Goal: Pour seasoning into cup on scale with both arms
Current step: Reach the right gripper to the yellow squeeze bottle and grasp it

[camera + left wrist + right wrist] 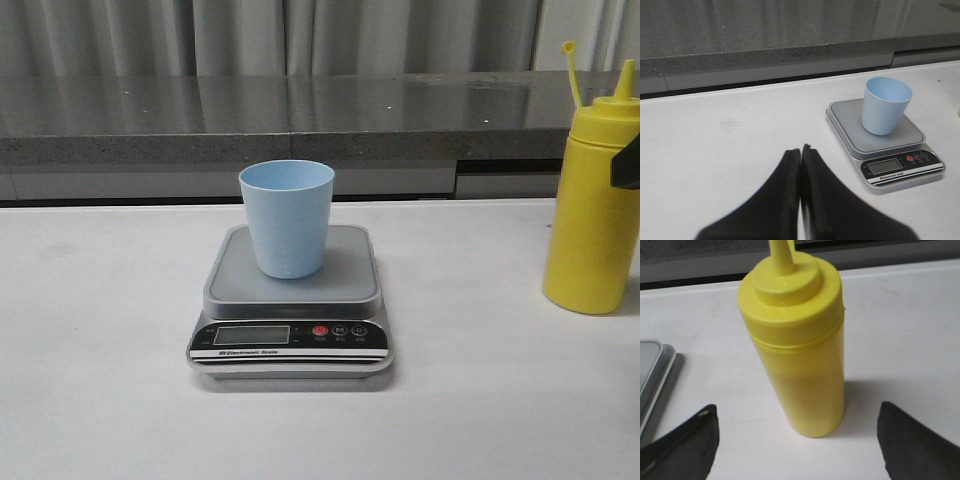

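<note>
A: Start nearest. What were the arms doing?

B: The left gripper had its fingers pressed together on nothing, hanging over bare table short of the scale. The right gripper was spread wide, one finger on either side of the seasoning bottle and neither touching it.

A: And further out?

B: The scale sat mid-table with its display facing the robot. The cup stood upright on the platform, seemingly empty. The bottle stood upright on the table, well off to the right of the scale, with its cap hanging free on the tether, so the nozzle looked uncovered.

A: What worried you?

B: The bottle was tall and narrow. If the fingers closed off-centre or too high, I judged it could tip or twist. A hard squeeze with that nozzle open might squirt seasoning before it reached the cup. And the cup looked light, so a nudge from either arm could slide it off the platform.
</note>
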Action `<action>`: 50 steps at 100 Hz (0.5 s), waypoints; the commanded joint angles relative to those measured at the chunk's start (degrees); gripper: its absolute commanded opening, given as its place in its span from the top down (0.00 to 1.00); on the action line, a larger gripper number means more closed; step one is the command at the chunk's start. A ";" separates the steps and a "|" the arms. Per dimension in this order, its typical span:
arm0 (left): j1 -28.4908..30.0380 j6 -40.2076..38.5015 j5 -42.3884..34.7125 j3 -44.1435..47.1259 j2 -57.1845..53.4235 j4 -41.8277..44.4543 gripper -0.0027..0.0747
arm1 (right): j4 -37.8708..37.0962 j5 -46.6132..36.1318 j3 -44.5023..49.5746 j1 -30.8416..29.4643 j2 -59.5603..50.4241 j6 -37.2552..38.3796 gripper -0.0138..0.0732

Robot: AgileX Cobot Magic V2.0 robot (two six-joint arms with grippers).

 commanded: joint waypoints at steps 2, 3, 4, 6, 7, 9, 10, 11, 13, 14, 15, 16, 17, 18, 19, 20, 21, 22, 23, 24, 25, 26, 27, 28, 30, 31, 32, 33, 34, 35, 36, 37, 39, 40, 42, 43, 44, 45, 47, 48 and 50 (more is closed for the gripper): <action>0.31 -0.52 -4.32 -1.42 0.44 -0.63 0.99 | -0.32 -8.89 -1.78 0.11 2.62 -0.27 0.11; 0.31 -0.52 -4.32 -1.42 0.44 -0.63 0.99 | -0.32 -9.21 -1.78 0.11 2.89 -0.27 0.11; 0.31 -0.52 -4.32 -1.42 0.44 -0.63 0.99 | -0.32 -9.85 -1.78 0.11 3.43 -0.27 0.11; 0.31 -0.52 -4.32 -1.42 0.44 -0.63 0.99 | -0.32 -10.54 -1.78 0.11 4.22 -0.27 0.11; 0.31 -0.52 -4.32 -1.42 0.44 -0.63 0.99 | -0.32 -11.19 -1.78 0.11 4.49 -0.27 0.11; 0.31 -0.52 -4.32 -1.42 0.44 -0.63 0.99 | -0.32 -12.28 -1.78 0.11 5.28 -0.27 0.11; 0.31 -0.52 -4.32 -1.42 0.44 -0.63 0.99 | -0.32 -12.66 -1.78 0.11 5.56 -0.27 0.11; 0.31 -0.52 -4.32 -1.42 0.44 -0.63 0.99 | -0.34 -13.39 -1.78 0.11 6.09 -0.27 0.11; 0.31 -0.52 -4.32 -1.42 0.44 -0.63 0.99 | -0.34 -14.07 -1.78 0.11 6.90 -0.27 0.11; 0.31 -0.52 -4.32 -1.42 0.44 -0.63 0.99 | -0.34 -14.77 -1.78 0.11 7.15 -0.27 0.11; 0.31 -0.52 -4.32 -1.42 0.44 -0.63 0.99 | -0.34 -15.11 -1.78 0.11 7.67 -0.27 0.11; 0.31 -0.52 -4.32 -1.42 0.44 -0.63 0.99 | -0.34 -15.75 -1.78 0.11 7.94 -0.27 0.11; 0.31 -0.52 -4.32 -1.42 0.44 -0.63 0.99 | -0.34 -16.05 -1.78 0.11 8.19 -0.27 0.11; 0.31 -0.52 -4.32 -1.42 0.44 -0.63 0.99 | -0.34 -16.65 -1.78 0.11 8.69 -0.27 0.11; 0.31 -0.52 -4.32 -1.42 0.44 -0.63 0.99 | -0.34 -16.93 -1.78 0.11 8.94 -0.27 0.11; 0.31 -0.52 -4.32 -1.42 0.44 -0.63 0.99 | -0.34 -17.18 -1.78 0.11 9.44 -0.27 0.11; 0.31 -0.52 -4.32 -1.42 0.44 -0.63 0.99 | -0.34 -17.68 -1.78 0.11 9.68 -0.27 0.11; 0.31 -0.52 -4.32 -1.42 0.44 -0.63 0.99 | -0.34 -17.92 -1.78 0.11 10.17 -0.27 0.11; 0.31 -0.52 -4.32 -1.42 0.44 -0.63 0.99 | -0.34 -18.41 -1.78 0.11 10.41 -0.27 0.11; 0.31 -0.52 -4.32 -1.42 0.44 -0.63 0.99 | -0.34 -18.65 -1.78 0.11 10.64 -0.27 0.11; 0.31 -0.52 -4.32 -1.42 0.44 -0.63 0.99 | -0.39 -19.13 -1.78 0.11 11.13 -0.27 0.11; 0.31 -0.52 -4.32 -1.42 0.44 -0.63 0.99 | -0.39 -19.38 -1.78 0.11 11.38 -0.27 0.11; 0.31 -0.52 -4.32 -1.42 0.44 -0.63 0.99 | -0.39 -19.64 -1.78 0.11 11.83 -0.27 0.11; 0.31 -0.52 -4.32 -1.42 0.44 -0.63 0.99 | -0.39 -20.13 -1.78 0.11 12.31 -0.27 0.11; 0.31 -0.52 -4.32 -1.42 0.44 -0.63 0.99 | -0.39 -20.84 -1.78 0.11 12.78 -0.27 0.11; 0.31 -0.52 -4.32 -1.42 0.44 -0.63 0.99 | -0.39 -21.09 -1.78 0.11 13.00 -0.27 0.11; 0.31 -0.52 -4.32 -1.42 0.44 -0.63 0.99 | -0.39 -21.61 -1.78 0.11 13.47 -0.27 0.11; 0.31 -0.52 -4.32 -1.42 0.44 -0.63 0.99 | -0.39 -21.87 -1.78 0.11 13.69 -0.27 0.11; 0.31 -0.52 -4.32 -1.42 0.44 -0.63 0.99 | -0.39 -22.15 -1.78 0.11 14.12 -0.27 0.11; 0.31 -0.52 -4.32 -1.42 0.44 -0.63 0.99 | -0.39 -22.71 -1.78 0.11 14.34 -0.27 0.11; 0.31 -0.52 -4.32 -1.42 0.44 -0.63 0.99 | -0.39 -22.98 -1.78 0.11 14.79 -0.27 0.11; 0.31 -0.52 -4.32 -1.42 0.44 -0.63 0.99 | -0.44 -23.54 -1.78 0.11 15.00 -0.27 0.11; 0.31 -0.52 -4.32 -1.42 0.44 -0.63 0.99 | -0.41 -24.38 -1.78 0.11 15.66 -0.27 0.11; 0.31 -0.52 -4.32 -1.42 0.44 -0.63 0.99 | -0.48 -24.66 -1.78 0.11 15.90 -0.27 0.11; 0.31 -0.52 -4.32 -1.42 0.44 -0.63 0.99 | -0.58 -25.54 -1.78 0.11 16.57 -0.27 0.11; 0.31 -0.52 -4.32 -1.42 0.44 -0.63 0.99 | -0.72 -25.84 -1.78 0.11 17.04 -0.27 0.11; 0.31 -0.52 -4.32 -1.42 0.44 -0.63 0.99 | -0.86 -26.40 -1.78 0.11 17.27 -0.27 0.11; 0.31 -0.52 -4.32 -1.42 0.44 -0.63 0.99 | -0.87 -26.68 -1.78 0.11 17.71 -0.27 0.11; 0.31 -0.52 -4.32 -1.42 0.44 -0.63 0.99 | -1.16 -27.45 -1.78 0.11 18.19 -0.27 0.11; 0.31 -0.52 -4.32 -1.42 0.44 -0.63 0.99 | -1.26 -27.69 -1.78 0.11 18.63 -0.27 0.11; 0.31 -0.52 -4.32 -1.42 0.44 -0.63 0.99 | -1.56 -28.37 -1.78 0.11 19.34 -0.27 0.11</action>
